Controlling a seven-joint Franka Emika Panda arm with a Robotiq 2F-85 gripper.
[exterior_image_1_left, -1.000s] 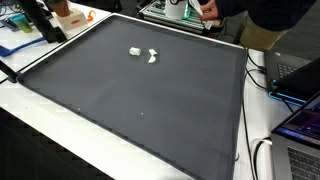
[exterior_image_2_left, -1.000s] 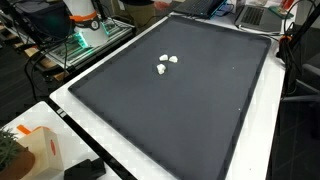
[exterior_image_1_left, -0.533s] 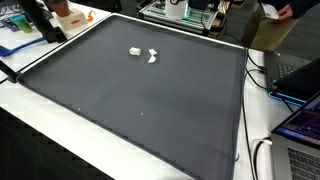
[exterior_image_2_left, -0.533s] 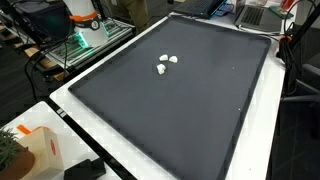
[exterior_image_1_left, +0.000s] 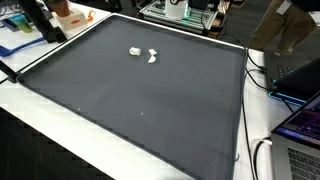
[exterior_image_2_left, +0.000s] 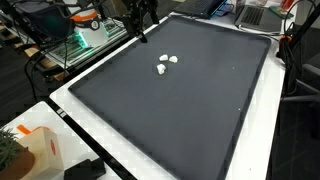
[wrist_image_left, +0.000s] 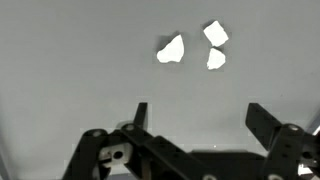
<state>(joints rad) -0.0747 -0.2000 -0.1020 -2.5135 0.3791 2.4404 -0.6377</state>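
One robot gripper (wrist_image_left: 199, 118) hangs over a dark mat (wrist_image_left: 60, 60), its two fingers (wrist_image_left: 140, 112) spread wide with nothing between them. In the wrist view, three white pieces (wrist_image_left: 171, 48) lie on the mat beyond the fingertips, well apart from them. Read left to right in that view, one rounded piece lies alone. Two smaller ones sit close together to its right, one farther off and one nearer, with a narrow gap between the single piece and the pair. In an exterior view, an orange-and-white box (exterior_image_2_left: 40, 150) stands on the near left corner of the white table (exterior_image_2_left: 110, 150). Farther back on the left, off the table, is one piece of green-lit equipment (exterior_image_2_left: 85, 42). The gripper (exterior_image_2_left: 143, 36) hangs at the far left edge of the mat (exterior_image_2_left: 180, 120), above the surface. The three white pieces (exterior_image_2_left: 161, 69) lie to its right in the far half of the mat, near the gripper but not touched by it. In an exterior view taken from another side, the white pieces (exterior_image_1_left: 133, 50) lie in the far left part of the mat (exterior_image_1_left: 140, 110), one on the left and two close together on the right. The single mat covers most of the table (exterior_image_1_left: 60, 115), whose pale rim shows along its edges. One laptop (exterior_image_1_left: 300, 125) with a lit screen sits off the mat at the near right.
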